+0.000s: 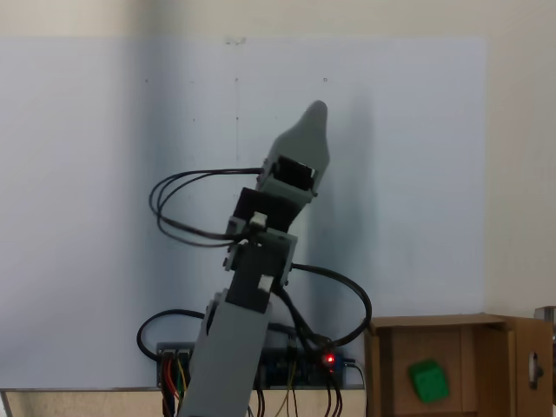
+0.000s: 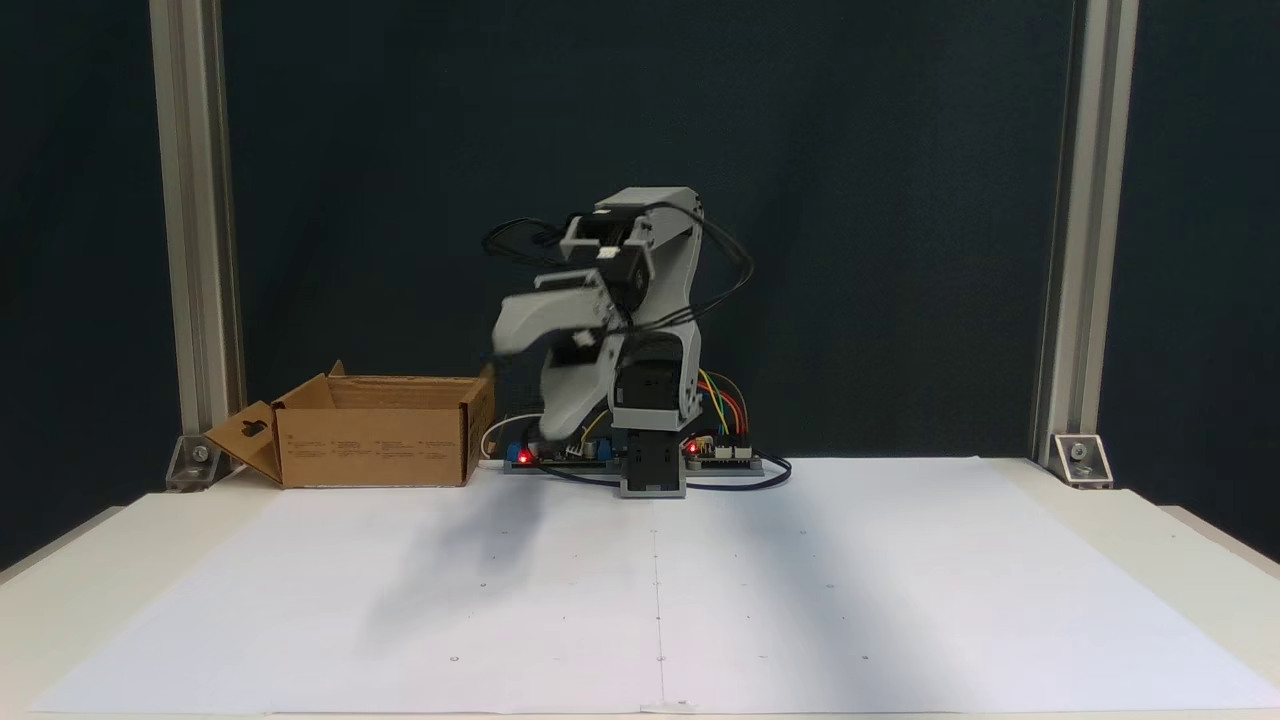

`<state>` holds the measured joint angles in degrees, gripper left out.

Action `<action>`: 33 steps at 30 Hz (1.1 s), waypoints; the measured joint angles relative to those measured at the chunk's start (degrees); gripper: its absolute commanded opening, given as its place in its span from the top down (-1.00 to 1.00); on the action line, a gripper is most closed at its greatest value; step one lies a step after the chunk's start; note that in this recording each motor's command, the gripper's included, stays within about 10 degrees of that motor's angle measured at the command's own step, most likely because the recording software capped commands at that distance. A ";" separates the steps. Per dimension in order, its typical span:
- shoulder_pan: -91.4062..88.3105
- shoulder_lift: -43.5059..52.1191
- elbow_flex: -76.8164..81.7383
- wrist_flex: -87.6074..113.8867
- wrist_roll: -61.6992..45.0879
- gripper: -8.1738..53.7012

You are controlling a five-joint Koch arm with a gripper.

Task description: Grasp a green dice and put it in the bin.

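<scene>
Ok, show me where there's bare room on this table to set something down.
The white paper sheet lies bare in front of the arm's base, out to the table's near edge. It is crowded along the back: the bin with the green dice inside, then the boards and wires beside the base. The gripper hangs above the sheet's middle.

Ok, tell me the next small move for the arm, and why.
Probably fold back to its rest pose and stop. The green dice already lies inside the bin, and the gripper is raised over the white paper, away from the box and carrying nothing visible.
</scene>
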<state>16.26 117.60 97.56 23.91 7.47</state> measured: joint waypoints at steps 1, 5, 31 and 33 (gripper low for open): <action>-0.88 1.05 1.49 -2.02 0.00 -0.67; -2.46 3.87 9.05 -7.91 0.00 -0.67; -14.06 11.87 24.08 -44.21 0.00 -0.68; -14.06 11.78 27.07 -45.35 0.00 -0.68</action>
<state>2.20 129.38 124.63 -21.45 7.47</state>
